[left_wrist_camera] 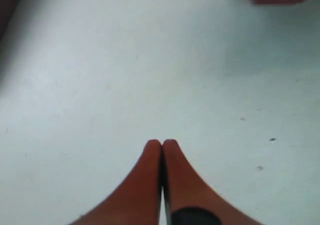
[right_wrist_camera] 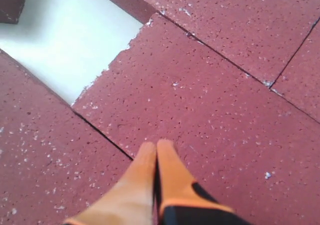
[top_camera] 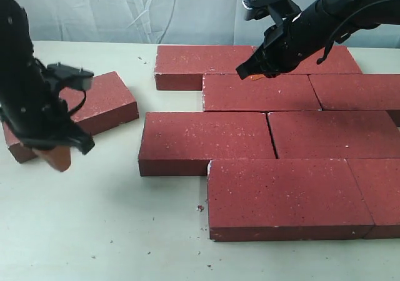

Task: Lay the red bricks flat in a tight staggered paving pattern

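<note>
Closed, empty right gripper (right_wrist_camera: 157, 145) is placed over paved red bricks (top_camera: 206, 140), by a seam; closed, empty left gripper (left_wrist_camera: 161, 143) is positioned just beside loose brick (top_camera: 106, 100).

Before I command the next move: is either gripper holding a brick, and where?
Nothing held: left gripper shut empty over the table, right gripper shut empty over the bricks.

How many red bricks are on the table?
9 dark red rough paving bricks. Two in the back row, two in the second, two in the third, two in front, one loose at left, partly behind the left arm. More may sit off-frame.
</note>
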{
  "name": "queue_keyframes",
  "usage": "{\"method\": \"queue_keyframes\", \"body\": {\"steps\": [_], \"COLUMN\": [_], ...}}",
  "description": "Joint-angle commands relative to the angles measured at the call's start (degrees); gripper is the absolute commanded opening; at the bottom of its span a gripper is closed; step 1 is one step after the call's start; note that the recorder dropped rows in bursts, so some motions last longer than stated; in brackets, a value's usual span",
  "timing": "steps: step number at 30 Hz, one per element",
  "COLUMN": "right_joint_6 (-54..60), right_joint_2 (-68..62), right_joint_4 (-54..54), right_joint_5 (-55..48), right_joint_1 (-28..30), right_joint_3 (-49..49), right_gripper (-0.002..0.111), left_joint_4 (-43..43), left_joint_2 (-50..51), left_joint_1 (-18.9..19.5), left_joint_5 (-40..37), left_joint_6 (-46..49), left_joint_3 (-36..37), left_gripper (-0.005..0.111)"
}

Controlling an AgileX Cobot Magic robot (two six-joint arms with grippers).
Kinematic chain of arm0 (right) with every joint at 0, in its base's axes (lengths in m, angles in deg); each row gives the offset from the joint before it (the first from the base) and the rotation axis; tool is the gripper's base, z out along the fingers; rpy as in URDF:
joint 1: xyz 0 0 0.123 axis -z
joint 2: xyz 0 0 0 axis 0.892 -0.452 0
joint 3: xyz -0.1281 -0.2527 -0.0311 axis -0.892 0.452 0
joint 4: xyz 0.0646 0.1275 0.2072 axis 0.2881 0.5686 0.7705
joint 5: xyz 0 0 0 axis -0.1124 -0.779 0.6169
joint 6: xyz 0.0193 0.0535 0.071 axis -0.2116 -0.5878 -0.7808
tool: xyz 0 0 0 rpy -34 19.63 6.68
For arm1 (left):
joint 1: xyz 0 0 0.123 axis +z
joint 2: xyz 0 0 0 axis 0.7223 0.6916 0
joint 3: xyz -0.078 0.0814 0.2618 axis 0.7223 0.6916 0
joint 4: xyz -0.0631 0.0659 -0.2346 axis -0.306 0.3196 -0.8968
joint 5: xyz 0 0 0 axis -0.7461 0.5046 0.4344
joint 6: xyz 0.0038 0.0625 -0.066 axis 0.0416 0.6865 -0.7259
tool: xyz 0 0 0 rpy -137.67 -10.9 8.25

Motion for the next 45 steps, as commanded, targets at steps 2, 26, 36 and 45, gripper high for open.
{"method": "queue_keyframes", "body": {"steps": [2, 26, 36, 45], "right_joint_6": [0.17, 0.17, 0.17, 0.17], "right_joint_2": [-0.02, -0.02, -0.02, -0.02], "right_joint_4": [-0.12, -0.12, 0.1, 0.26], "right_joint_5": [-0.37, 0.09, 1.23, 1.49], "right_joint_1": [0.21, 0.21, 0.21, 0.21], "right_joint_3": [0.15, 0.15, 0.15, 0.15], "right_gripper": [-0.001, -0.001, -0.001, -0.001], "left_joint_4": [9.78, 16.05, 16.39, 14.35], "left_joint_2": [-0.53, 1.28, 2.32, 2.33], "left_joint_1": [0.21, 13.46, 17.75, 21.63], "left_joint_5": [12.11, 35.03, 41.85, 47.33], "left_joint_6": [-10.78, -17.81, -17.81, -17.81], "left_joint_3": [9.1, 13.92, 12.97, 12.6], "left_gripper": [0.0, 0.0, 0.0, 0.0]}}
